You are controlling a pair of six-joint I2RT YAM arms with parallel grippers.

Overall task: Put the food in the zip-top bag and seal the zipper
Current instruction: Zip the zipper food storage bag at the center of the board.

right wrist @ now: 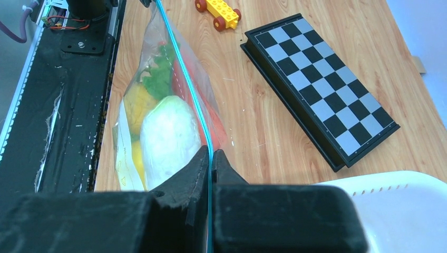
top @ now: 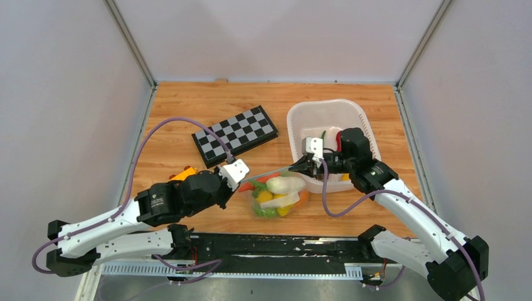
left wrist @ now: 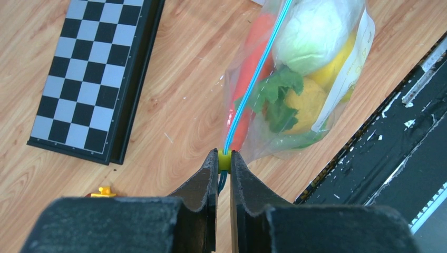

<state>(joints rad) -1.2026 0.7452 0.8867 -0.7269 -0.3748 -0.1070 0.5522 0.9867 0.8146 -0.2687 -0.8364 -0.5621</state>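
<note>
Nearly done: food (left wrist: 311,31) sits inside the zip-top bag (left wrist: 342,68) at the table's (top: 188,113) near middle, the left pincer (left wrist: 224,158) and right pincer (right wrist: 211,158) each clamped on an end of its teal zipper (left wrist: 254,79), stretched taut, though full sealing cannot be confirmed.

On the right gripper (right wrist: 211,157), jaws are pinching shut on the zipper (right wrist: 209,142), which is running taut away from the camera. The zip-top bag (right wrist: 124,153) is sitting below the zipper, holding the food (right wrist: 166,132): white piece, yellow ones, green leaves, something red. Right side: chessboard (right wrist: 321,89) is lying on the counter (right wrist: 253,116), yellow toy car (right wrist: 219,9) beyond it, white basket (right wrist: 390,190) rim is showing bottom right.
</note>
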